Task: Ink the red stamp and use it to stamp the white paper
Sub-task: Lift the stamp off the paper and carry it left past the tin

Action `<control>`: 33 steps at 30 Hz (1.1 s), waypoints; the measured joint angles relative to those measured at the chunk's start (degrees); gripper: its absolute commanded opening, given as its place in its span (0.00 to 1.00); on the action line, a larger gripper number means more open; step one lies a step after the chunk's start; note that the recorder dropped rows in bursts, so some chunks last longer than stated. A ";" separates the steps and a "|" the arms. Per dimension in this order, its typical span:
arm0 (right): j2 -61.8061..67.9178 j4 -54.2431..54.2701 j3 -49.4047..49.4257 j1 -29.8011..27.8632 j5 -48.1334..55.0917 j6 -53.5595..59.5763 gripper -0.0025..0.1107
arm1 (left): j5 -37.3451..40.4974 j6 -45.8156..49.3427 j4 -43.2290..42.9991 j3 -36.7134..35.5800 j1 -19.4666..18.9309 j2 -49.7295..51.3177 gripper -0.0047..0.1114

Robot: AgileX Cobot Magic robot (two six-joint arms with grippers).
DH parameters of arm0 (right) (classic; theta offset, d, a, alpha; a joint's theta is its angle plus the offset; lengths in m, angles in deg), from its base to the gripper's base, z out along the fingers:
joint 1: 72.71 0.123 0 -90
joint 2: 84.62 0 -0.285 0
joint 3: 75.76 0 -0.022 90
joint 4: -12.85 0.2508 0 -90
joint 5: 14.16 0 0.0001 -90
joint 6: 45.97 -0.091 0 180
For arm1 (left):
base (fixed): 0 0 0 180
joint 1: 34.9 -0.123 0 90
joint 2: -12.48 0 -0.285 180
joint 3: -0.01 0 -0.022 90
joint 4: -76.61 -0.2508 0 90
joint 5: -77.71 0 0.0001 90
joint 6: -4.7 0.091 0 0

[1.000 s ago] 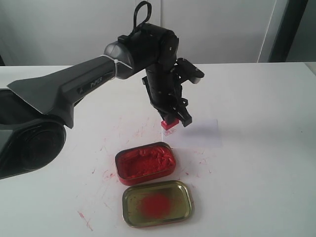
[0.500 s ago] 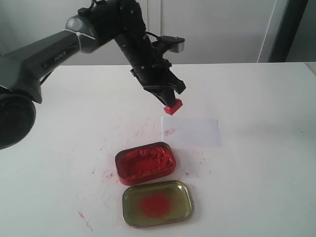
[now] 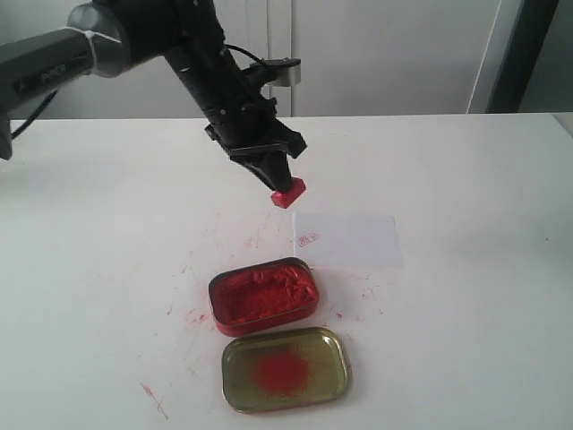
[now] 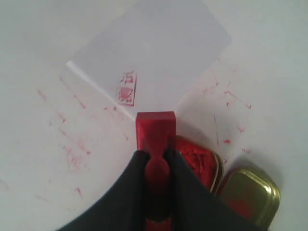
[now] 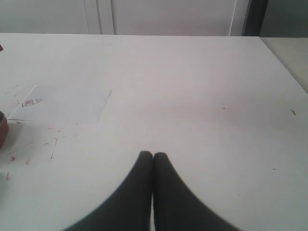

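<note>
My left gripper [image 3: 274, 176] is shut on the narrow handle of the red stamp [image 3: 288, 193], which hangs tilted in the air, up and to the left of the white paper [image 3: 354, 240]. In the left wrist view the red stamp [image 4: 155, 131] juts out past the gripper [image 4: 155, 156]. The white paper [image 4: 154, 57] lies flat on the table with a small red imprint [image 4: 126, 88] near one corner. My right gripper [image 5: 153, 156] is shut and empty over bare table, off to the side of the white paper [image 5: 62, 103].
A red tin of ink paste [image 3: 264, 294] sits in front of the paper, with its gold lid [image 3: 285, 368] lying open side up nearer the front edge. Red smears [image 3: 192, 269] dot the white table [image 3: 466, 313] around them.
The left arm has lifted the stamp off the paper's corner and swung it up and to the left. A red imprint now shows on the paper where it stood.
</note>
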 measured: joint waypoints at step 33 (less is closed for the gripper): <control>0.00 0.00 0.00 0.00 0.00 -0.09 0.02 | -18.37 19.76 20.96 -55.95 -10.82 -30.31 0.04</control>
